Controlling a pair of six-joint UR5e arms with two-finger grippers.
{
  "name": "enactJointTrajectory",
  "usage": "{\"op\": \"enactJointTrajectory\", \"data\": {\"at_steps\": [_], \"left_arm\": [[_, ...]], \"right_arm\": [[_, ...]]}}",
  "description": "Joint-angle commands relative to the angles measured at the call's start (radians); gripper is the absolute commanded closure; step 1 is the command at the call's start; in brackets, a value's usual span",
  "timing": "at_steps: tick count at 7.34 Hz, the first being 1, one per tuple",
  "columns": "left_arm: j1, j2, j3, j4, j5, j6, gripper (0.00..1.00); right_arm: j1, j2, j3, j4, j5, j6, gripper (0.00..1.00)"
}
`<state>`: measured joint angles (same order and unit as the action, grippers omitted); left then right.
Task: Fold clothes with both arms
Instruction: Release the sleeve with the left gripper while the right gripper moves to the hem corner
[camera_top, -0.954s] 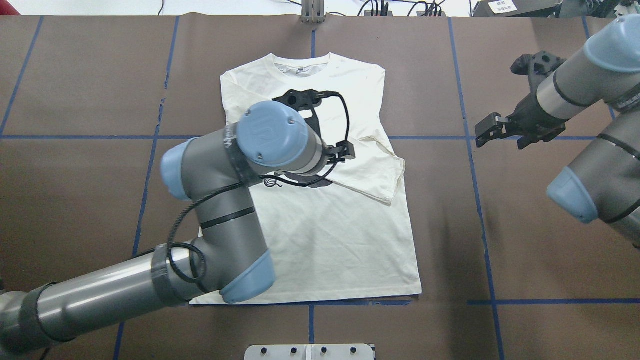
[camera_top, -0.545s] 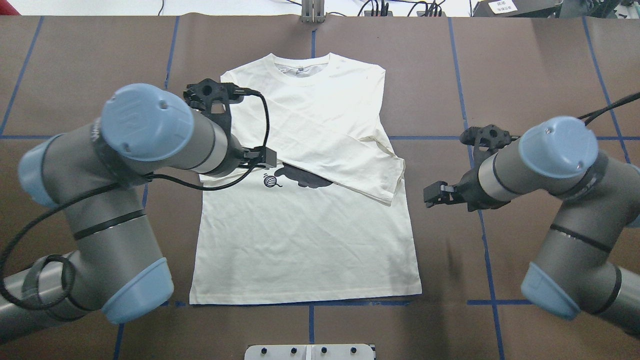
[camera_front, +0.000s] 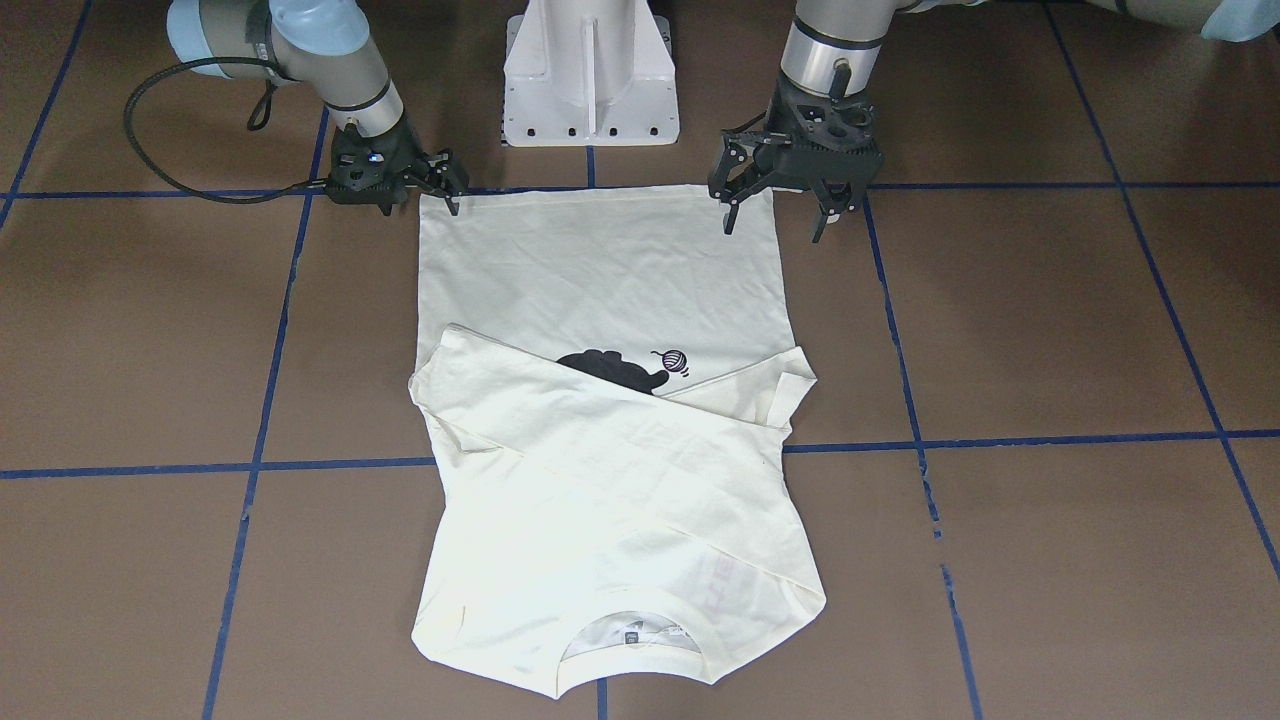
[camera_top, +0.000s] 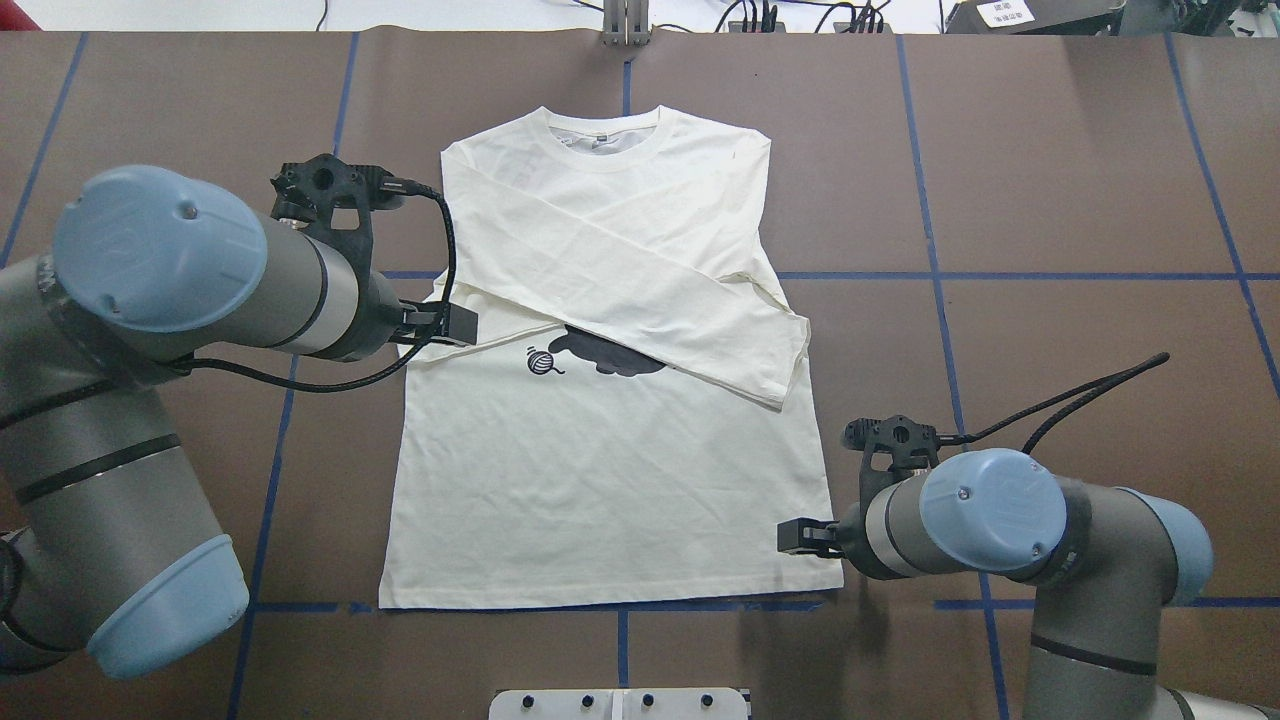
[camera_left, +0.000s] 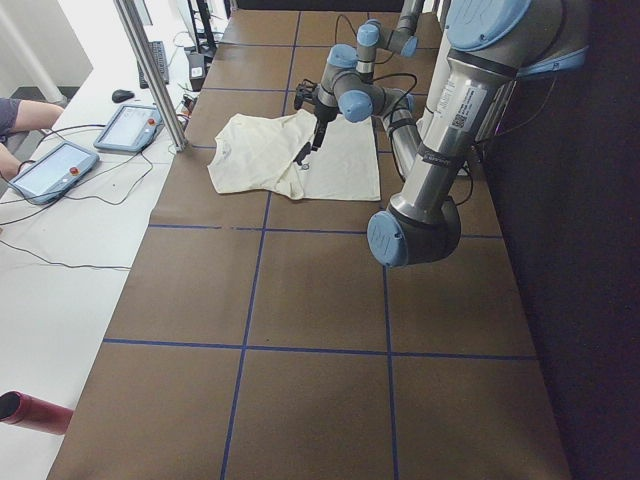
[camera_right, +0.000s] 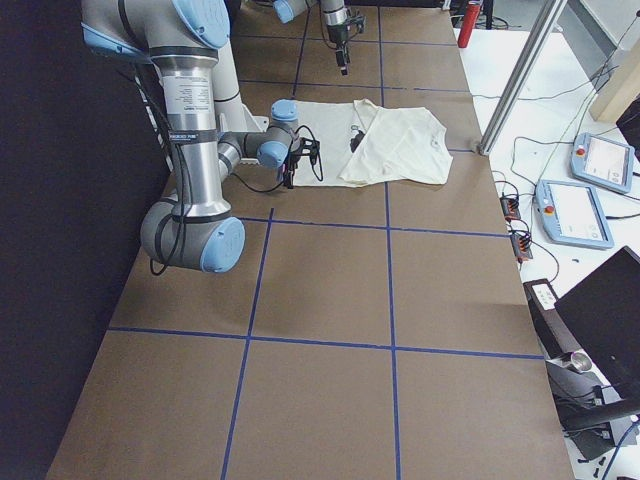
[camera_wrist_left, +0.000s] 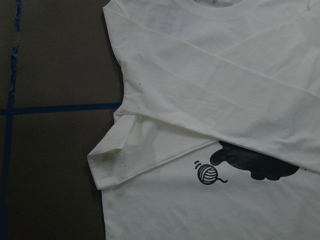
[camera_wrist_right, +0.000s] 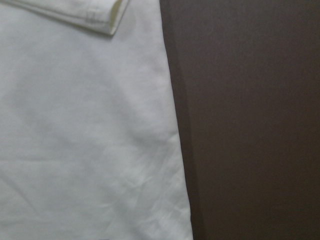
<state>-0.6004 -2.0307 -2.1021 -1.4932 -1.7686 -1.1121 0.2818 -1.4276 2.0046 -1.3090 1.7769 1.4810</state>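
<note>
While one cream shirt (camera_top: 600, 480) lies flat on the brown surface (camera_top: 1050, 200), its two sleeves crossed, the left gripper (camera_front: 772, 232) and right gripper (camera_front: 452, 185) hang at its edges, the fingers of both spread apart, holding nothing.

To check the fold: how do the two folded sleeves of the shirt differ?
The upper sleeve lies over the lower sleeve. The upper sleeve's cuff ends at the shirt's edge on the robot's right, the lower sleeve's on its left. Both are cream and folded across the chest.
</note>
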Motion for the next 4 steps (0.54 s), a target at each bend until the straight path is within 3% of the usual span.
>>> {"op": "enactJointTrajectory", "data": {"at_steps": [1,2,4], "left_arm": [[-0.01,0.001,-0.004,0.001,0.0,0.001,0.0],[-0.01,0.001,-0.009,0.001,0.0,0.001,0.0],[-0.01,0.001,-0.009,0.001,0.0,0.001,0.0]], "right_arm": [[-0.023,0.004,-0.004,-0.006,0.009,0.019,0.17],[-0.023,0.007,-0.01,-0.006,0.009,0.019,0.41],[-0.02,0.007,-0.026,-0.009,0.009,0.015,0.46]]}}
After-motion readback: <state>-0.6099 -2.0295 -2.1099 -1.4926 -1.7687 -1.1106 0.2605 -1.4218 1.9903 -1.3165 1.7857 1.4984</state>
